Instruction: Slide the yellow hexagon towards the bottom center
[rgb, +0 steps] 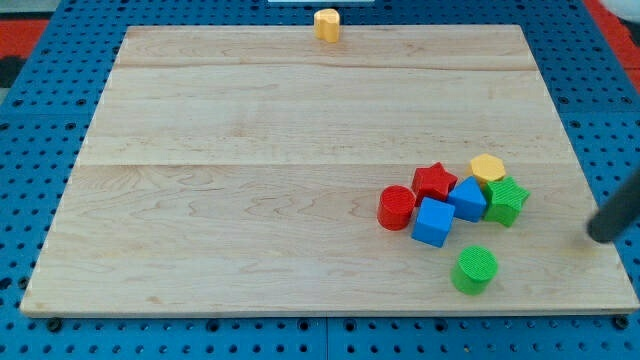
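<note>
The yellow hexagon (488, 167) lies at the top right of a tight cluster of blocks in the lower right of the wooden board (250, 150). It touches a blue block (467, 199) and a green star-shaped block (506, 201) below it. A red star (434, 181) sits to its left. My tip (598, 238) is near the board's right edge, to the right of and below the hexagon, apart from every block.
A red cylinder (396, 207) and a blue cube (433, 221) form the cluster's left side. A green cylinder (474, 269) stands alone below the cluster. A second small yellow block (327, 23) sits at the board's top edge, near the middle.
</note>
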